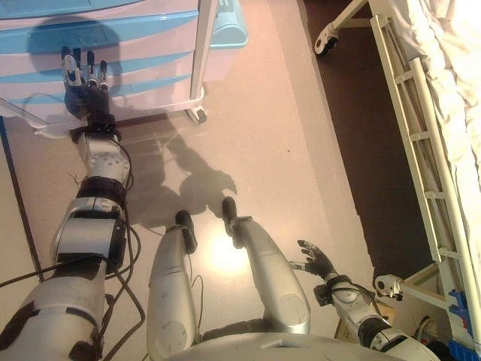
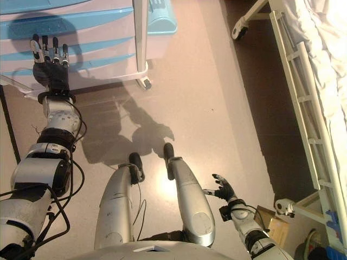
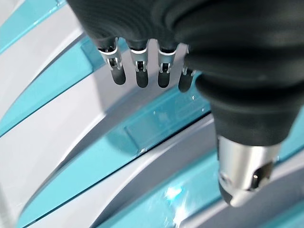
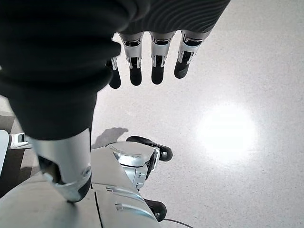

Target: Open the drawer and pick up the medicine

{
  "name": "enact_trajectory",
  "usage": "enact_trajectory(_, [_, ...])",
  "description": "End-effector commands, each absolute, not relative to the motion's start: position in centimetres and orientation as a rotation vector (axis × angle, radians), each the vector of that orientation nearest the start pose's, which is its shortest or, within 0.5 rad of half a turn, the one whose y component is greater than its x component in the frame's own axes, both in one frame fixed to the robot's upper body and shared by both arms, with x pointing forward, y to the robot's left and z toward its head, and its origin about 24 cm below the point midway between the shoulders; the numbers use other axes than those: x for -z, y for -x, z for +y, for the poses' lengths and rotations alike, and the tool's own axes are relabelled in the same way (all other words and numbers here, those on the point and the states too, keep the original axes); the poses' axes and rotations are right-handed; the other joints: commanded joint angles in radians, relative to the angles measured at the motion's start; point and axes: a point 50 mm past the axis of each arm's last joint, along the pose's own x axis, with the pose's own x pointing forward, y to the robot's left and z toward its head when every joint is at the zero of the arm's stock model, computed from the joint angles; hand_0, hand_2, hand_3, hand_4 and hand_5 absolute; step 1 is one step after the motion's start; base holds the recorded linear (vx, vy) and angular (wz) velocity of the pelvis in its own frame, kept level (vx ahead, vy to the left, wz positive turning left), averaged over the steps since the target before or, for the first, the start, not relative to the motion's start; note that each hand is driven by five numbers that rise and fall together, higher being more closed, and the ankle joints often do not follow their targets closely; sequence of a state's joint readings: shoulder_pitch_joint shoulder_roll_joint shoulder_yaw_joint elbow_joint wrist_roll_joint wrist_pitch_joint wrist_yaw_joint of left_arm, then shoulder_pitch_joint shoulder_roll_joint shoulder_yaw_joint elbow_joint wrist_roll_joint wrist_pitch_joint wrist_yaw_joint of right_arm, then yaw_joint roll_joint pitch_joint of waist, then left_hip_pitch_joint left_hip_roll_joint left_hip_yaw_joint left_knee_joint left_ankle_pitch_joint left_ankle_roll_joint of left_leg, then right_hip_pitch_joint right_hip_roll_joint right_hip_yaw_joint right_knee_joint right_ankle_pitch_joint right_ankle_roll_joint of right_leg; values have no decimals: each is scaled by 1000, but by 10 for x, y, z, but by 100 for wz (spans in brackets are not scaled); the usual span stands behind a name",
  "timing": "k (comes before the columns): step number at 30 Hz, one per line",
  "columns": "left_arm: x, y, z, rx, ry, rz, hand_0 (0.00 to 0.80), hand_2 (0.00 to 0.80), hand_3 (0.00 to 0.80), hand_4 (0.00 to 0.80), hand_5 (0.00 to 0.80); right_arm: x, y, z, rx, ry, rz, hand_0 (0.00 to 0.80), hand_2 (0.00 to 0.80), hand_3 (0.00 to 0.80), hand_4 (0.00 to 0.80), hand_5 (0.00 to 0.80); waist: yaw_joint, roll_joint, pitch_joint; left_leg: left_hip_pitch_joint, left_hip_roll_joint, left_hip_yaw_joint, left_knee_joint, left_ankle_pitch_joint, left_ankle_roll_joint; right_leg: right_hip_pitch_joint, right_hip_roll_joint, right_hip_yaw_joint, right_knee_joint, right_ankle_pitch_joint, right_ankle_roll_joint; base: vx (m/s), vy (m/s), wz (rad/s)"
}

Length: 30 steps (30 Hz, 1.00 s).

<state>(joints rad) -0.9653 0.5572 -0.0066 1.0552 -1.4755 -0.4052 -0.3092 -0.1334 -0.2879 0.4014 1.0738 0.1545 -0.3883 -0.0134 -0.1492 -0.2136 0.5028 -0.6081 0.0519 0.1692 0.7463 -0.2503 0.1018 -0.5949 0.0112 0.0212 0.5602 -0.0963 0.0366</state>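
A white drawer cabinet (image 1: 161,45) with blue handle strips stands on castors at the far left, and all its drawers are closed. My left hand (image 1: 84,86) is stretched out in front of the lower drawers with its fingers straight and open. In the left wrist view its fingertips (image 3: 142,76) hover close to a blue handle strip (image 3: 152,121); I cannot tell whether they touch it. No medicine shows in any view. My right hand (image 1: 317,263) hangs low at my right side, open and empty, over the bare floor (image 4: 228,128).
A hospital bed with a cream side rail (image 1: 421,128) and a castor (image 1: 325,43) runs along the right. A blue bin (image 1: 229,26) hangs on the cabinet's right side. The cabinet's front castor (image 1: 199,114) rests on the beige floor.
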Motion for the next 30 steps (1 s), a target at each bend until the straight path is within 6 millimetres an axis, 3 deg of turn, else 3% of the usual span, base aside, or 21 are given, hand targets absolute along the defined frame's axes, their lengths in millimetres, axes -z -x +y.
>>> enact_trajectory(1, [-234, -373, 320, -139, 842, -732, 0, 0, 0, 0, 0, 118, -171, -203, -205, 331, 619, 0, 0, 0, 0, 0, -13, -20, -35, -11, -40, -39, 19, -108, 5, 16, 3, -14, -83, 68, 5, 21, -49, 3])
enact_trajectory(12, [-289, -372, 316, 74, 954, -931, 0, 0, 0, 0, 0, 121, -166, -200, -240, 341, 639, 0, 0, 0, 0, 0, -25, -45, -39, -12, -43, -41, 13, -114, 6, 26, 19, -7, -111, 80, 7, 13, -18, 2])
enact_trajectory(16, [-313, -367, 291, 437, 941, -1104, 0, 0, 0, 0, 0, 122, -165, -196, -267, 345, 636, 0, 0, 0, 0, 0, -24, -48, -42, -10, -48, -46, 6, -114, 5, 28, 26, 0, -114, 79, 5, 4, 0, 2])
enact_trajectory(19, [-331, -359, 250, 856, 906, -1221, 0, 0, 0, 0, 0, 122, -165, -194, -298, 360, 635, 0, 0, 0, 0, 0, -24, -50, -45, 0, -54, -49, -14, -111, 7, 33, 34, 8, -122, 81, 3, 2, 3, 1])
enact_trajectory(20, [-334, -356, 238, 957, 893, -1247, 69, 69, 69, 69, 69, 122, -165, -193, -304, 364, 635, 0, 0, 0, 0, 0, -24, -50, -47, 3, -55, -49, -21, -109, 7, 36, 36, 10, -126, 82, 2, 0, 0, 0])
enact_trajectory(21, [-337, -354, 227, 1052, 873, -1261, 402, 402, 402, 402, 402, 121, -166, -193, -312, 370, 633, 0, 0, 0, 0, 0, -25, -50, -48, 8, -56, -50, -28, -107, 8, 39, 38, 13, -130, 81, 1, 0, 0, 0])
enact_trajectory(22, [-336, -352, 221, 1108, 861, -1270, 455, 455, 455, 455, 455, 121, -166, -193, -316, 375, 633, 0, 0, 0, 0, 0, -24, -51, -48, 11, -57, -50, -32, -106, 8, 42, 38, 14, -132, 81, 1, -114, -31, 4])
enact_trajectory(23, [-341, -347, 203, 1215, 822, -1277, 518, 518, 518, 518, 518, 120, -169, -193, -322, 384, 627, 0, 0, 0, 0, 0, -27, -57, -44, 3, -59, -38, -41, -72, 8, 38, 35, 14, -144, 106, -6, -128, -31, 7])
enact_trajectory(24, [-340, -343, 189, 1295, 795, -1282, 765, 765, 765, 765, 765, 118, -172, -193, -327, 390, 622, 0, 0, 0, 0, 0, -25, -56, -43, 6, -62, -39, -48, -67, 8, 42, 35, 16, -147, 105, -7, -136, -34, 9])
enact_trajectory(25, [-339, -340, 180, 1348, 769, -1273, 800, 800, 800, 800, 800, 117, -174, -193, -329, 394, 619, 0, 0, 0, 0, 0, -22, -54, -43, 11, -64, -41, -54, -64, 7, 48, 35, 15, -150, 104, -8, -38, -6, 14])
enact_trajectory(28, [-323, -329, 152, 1474, 688, -1243, 800, 800, 800, 800, 800, 113, -182, -194, -330, 409, 606, 0, 0, 0, 0, 0, -9, -41, -40, 38, -74, -48, -95, -42, 1, 75, 32, 16, -169, 101, -13, -42, -5, 20])
enact_trajectory(30, [-302, -322, 141, 1534, 685, -1204, 800, 800, 800, 800, 800, 110, -188, -195, -327, 426, 601, 0, 0, 0, 0, 0, 8, -26, -38, 68, -82, -57, -134, -25, -5, 102, 29, 15, -183, 92, -17, -42, 6, 15])
